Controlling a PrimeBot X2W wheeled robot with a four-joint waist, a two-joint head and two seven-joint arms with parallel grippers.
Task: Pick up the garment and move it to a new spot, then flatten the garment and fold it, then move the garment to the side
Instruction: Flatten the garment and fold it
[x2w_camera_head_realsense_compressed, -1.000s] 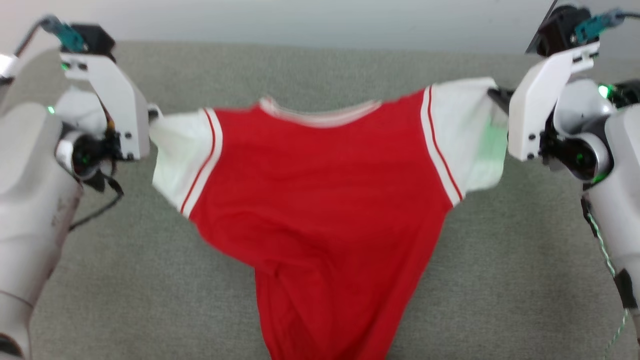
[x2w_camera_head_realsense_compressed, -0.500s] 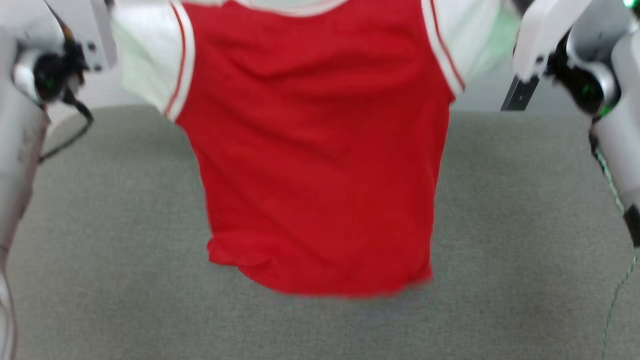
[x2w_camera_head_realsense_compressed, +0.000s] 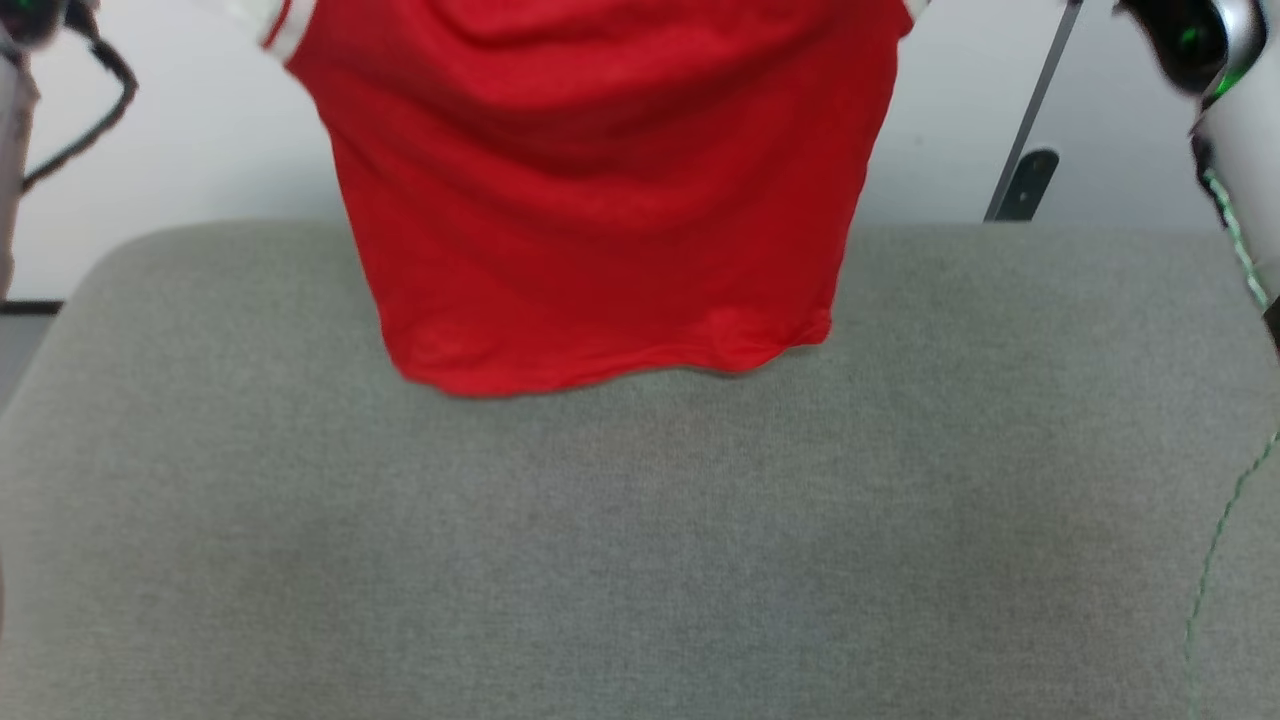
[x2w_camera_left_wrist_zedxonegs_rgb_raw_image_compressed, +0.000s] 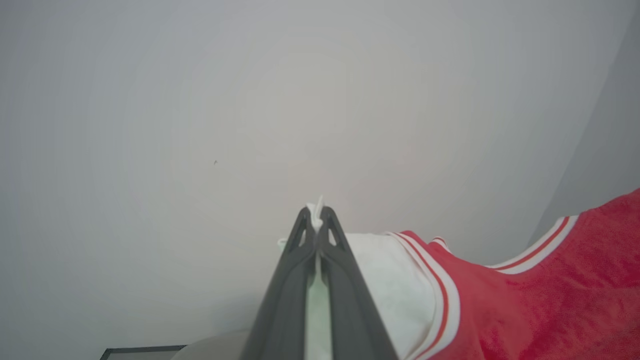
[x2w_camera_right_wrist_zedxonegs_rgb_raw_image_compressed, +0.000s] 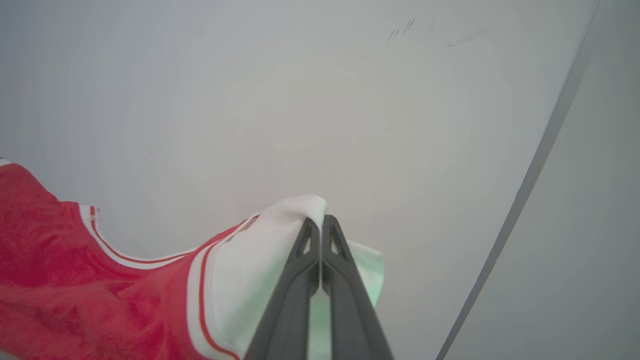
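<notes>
The garment (x2w_camera_head_realsense_compressed: 600, 190), a red shirt with white sleeves and striped trim, hangs in the air over the grey cushion (x2w_camera_head_realsense_compressed: 640, 540), its plain red side towards the head camera. Its hem sits a little above the cushion's far part. In the left wrist view my left gripper (x2w_camera_left_wrist_zedxonegs_rgb_raw_image_compressed: 316, 212) is shut on the garment's (x2w_camera_left_wrist_zedxonegs_rgb_raw_image_compressed: 525, 310) white sleeve, with a bit of fabric poking past the tips. The right wrist view shows my right gripper (x2w_camera_right_wrist_zedxonegs_rgb_raw_image_compressed: 316, 220) shut on the garment's (x2w_camera_right_wrist_zedxonegs_rgb_raw_image_compressed: 75, 280) other white sleeve. Any lettering is hidden from all views.
A pale wall (x2w_camera_head_realsense_compressed: 200, 150) rises behind the cushion. A dark slanted bar with a bracket (x2w_camera_head_realsense_compressed: 1025, 170) stands at the back right. Part of my right arm (x2w_camera_head_realsense_compressed: 1235, 120) and a green-white cable (x2w_camera_head_realsense_compressed: 1215, 560) run along the right edge.
The head view has shifted, so more of the wall now shows. Both grippers rose out of the top of that view, lifting the garment until its hem cleared the cushion.
</notes>
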